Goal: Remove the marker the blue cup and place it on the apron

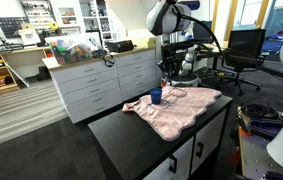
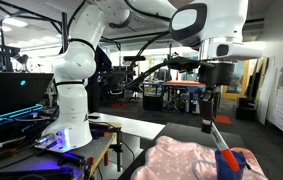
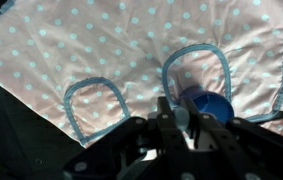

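Placing step: at the lower right of an exterior view the marker [image 2: 219,140] hangs outside the blue cup [image 2: 229,166] on the apron [image 2: 181,158], its top in the end effector's grip; next, lower it and let it go without tipping the cup.

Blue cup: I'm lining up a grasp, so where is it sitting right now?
In an exterior view the blue cup stands on the pink apron, near its end toward the white drawers, on the dark counter.
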Controlling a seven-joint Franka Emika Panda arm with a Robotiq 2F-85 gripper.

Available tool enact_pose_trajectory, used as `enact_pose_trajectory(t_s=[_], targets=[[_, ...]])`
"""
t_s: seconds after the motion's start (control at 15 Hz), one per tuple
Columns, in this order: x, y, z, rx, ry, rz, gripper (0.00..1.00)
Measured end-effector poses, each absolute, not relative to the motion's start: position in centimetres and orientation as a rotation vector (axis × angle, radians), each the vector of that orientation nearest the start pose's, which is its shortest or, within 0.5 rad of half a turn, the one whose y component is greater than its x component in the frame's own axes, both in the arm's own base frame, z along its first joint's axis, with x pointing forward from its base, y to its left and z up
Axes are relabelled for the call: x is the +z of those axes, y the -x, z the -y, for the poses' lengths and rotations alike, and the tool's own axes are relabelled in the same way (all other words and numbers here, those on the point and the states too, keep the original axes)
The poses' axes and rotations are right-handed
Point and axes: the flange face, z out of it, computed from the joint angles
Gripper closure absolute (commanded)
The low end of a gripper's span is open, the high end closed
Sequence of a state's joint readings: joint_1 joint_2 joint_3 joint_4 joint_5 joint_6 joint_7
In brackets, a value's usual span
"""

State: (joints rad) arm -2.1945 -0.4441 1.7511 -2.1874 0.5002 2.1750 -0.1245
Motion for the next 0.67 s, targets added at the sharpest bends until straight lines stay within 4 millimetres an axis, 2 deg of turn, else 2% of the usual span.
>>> enact_pose_trajectory(t_s=[0.67], targets=[[30.3,-48.0,22.3,0.082,2.989,-0.91,0.95]])
